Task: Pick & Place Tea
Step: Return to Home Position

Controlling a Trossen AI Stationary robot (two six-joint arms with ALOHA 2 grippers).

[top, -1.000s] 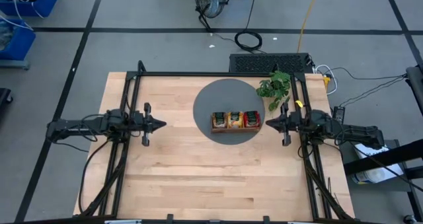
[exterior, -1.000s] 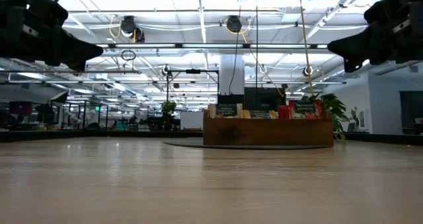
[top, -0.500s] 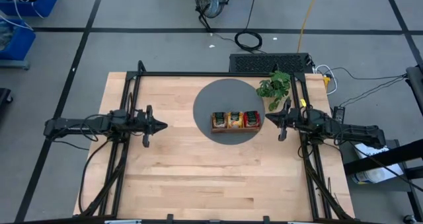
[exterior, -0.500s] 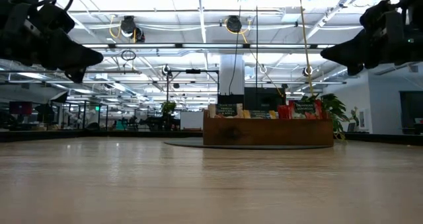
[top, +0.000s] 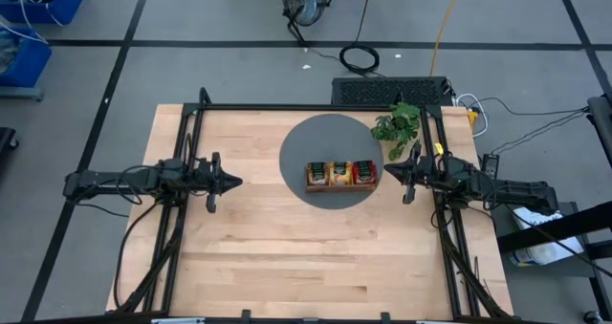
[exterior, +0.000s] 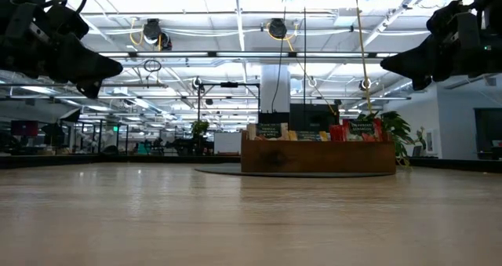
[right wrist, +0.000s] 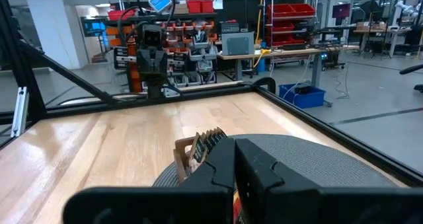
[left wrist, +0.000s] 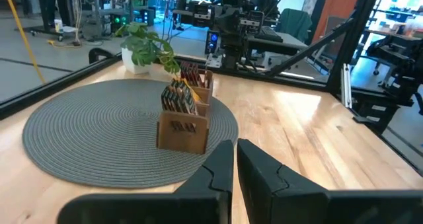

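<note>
- Tea sachets (top: pixel 340 172), small, flat and square: none is in either gripper. All that can be seen stand on edge in the tray, grouped by colour, dark in one end section, orange-yellow in the middle and red in the other end section.
- Left gripper (top: pixel 234 181): fingers pressed together on nothing. It is held above the left side of the table, pointing towards the tray and well apart from it. Judged a parked pose.
- Right gripper (top: pixel 387 178): fingers likewise pressed together and empty. It is raised just beside the tray's red end, which suggests it has little left to do but draw back.
- Brown wooden three-compartment tray (exterior: pixel 318 158): it sits on the mat between the two arms, within reach of both.
- Round grey woven mat (top: pixel 306 142): it lies under the tray, seemingly marking the drop zone.
- Green leafy plant (top: pixel 398 125): it stands at the mat's edge near the right arm, clear of the tray.
- Pale wooden table (top: pixel 287 257): no loose sachets show on it, so the sorting appears complete.
- Writing: the sachets carry printed labels and the tray's end face carries a mark, none of it legible.
</note>
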